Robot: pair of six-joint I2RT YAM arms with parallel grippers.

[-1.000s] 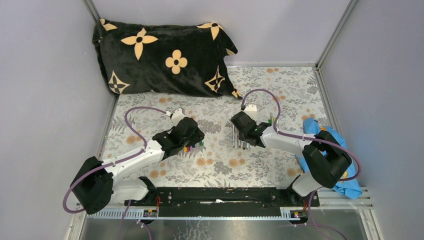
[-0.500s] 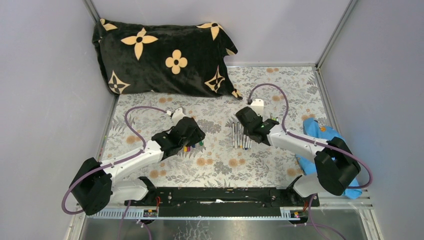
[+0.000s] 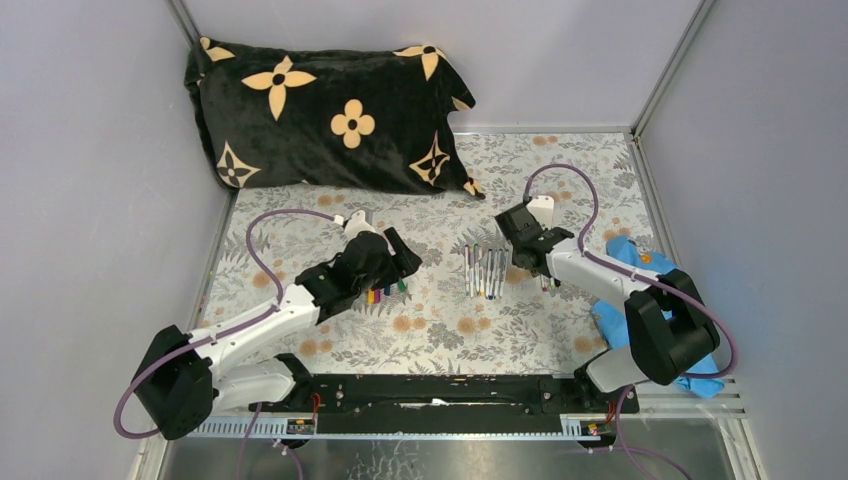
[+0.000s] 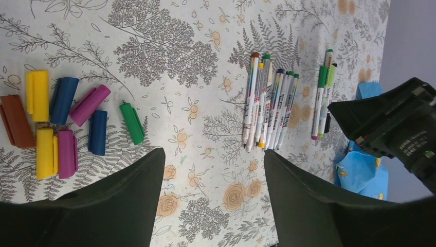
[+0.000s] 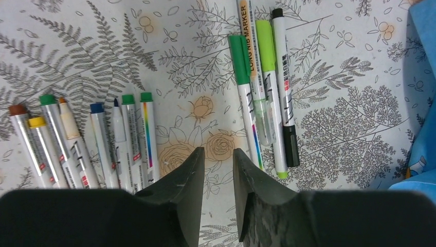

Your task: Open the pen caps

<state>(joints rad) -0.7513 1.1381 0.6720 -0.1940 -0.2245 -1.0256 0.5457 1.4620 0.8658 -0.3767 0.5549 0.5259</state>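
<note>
Several loose pen caps [image 4: 61, 121] in yellow, blue, magenta, green and brown lie in a cluster, seen in the top view [image 3: 385, 294] just under my left gripper [image 3: 402, 252]. That gripper [image 4: 213, 154] is wide open and empty above the cloth. A row of whitish pens [image 3: 485, 272] lies mid-table [image 4: 267, 108] [image 5: 92, 139]. A smaller group of pens [image 5: 267, 87] with green, lime and black caps lies to its right [image 3: 548, 284]. My right gripper [image 3: 522, 258] hovers between the two groups, jaws [image 5: 218, 152] a narrow gap apart with nothing in them.
A black pillow [image 3: 325, 115] with tan flowers fills the back left. A blue cloth [image 3: 650, 300] lies at the right edge under the right arm. Grey walls close in on the left, back and right of the floral tablecloth [image 3: 440, 340].
My right gripper has moved right and back, off the pen row, which now shows in full. My left gripper has opened wider.
</note>
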